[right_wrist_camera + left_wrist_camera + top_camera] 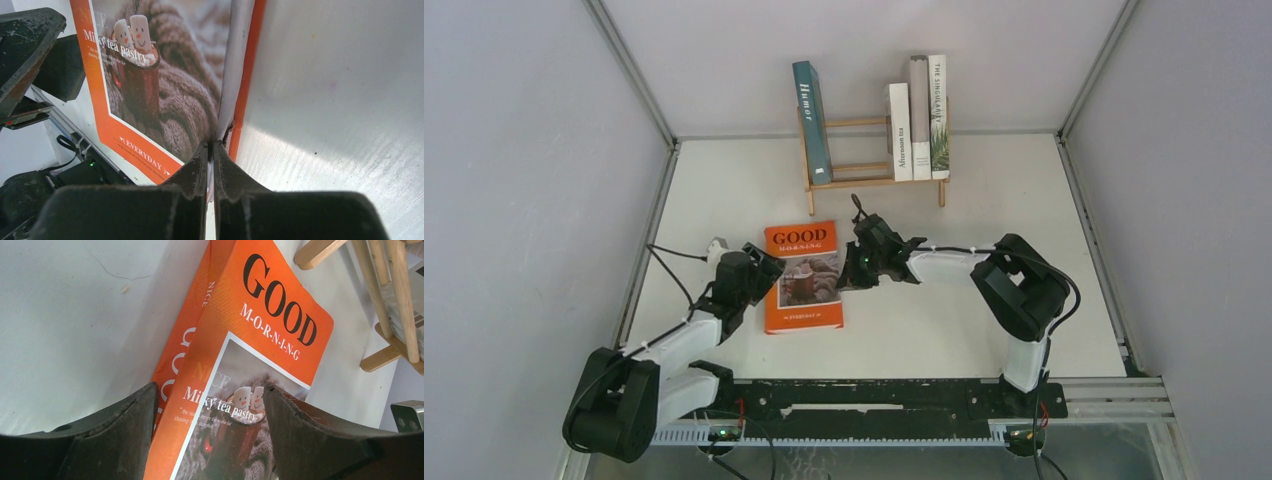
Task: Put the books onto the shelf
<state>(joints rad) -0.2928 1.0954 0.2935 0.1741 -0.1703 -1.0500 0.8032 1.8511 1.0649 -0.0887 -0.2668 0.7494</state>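
**Raising the orange book without letting it fall open**

The orange book (803,277) lies flat, cover up, on the table (984,330), in front of the shelf (856,122) and apart from it. Its fore-edge is pinched by the right gripper (214,150). The jaws are drawn almost together on a thin layer, apparently the cover and perhaps a few leaves. The left gripper (210,405) is spread wide at the spine side, with one finger beside the spine and the other over the cover. Whether either finger touches cannot be told.

On the shelf, a teal book (812,120) stands at the left end and three pale books (919,118) at the right. A gap is left between them.

A grip on the cover alone would probably let the pages sag open. The edge is best raised only far enough for the whole thickness to be taken, ideally at the spine by the wide jaws. The book should then be stood upright and lowered into the gap. The teal book must not be nudged over on the way in.
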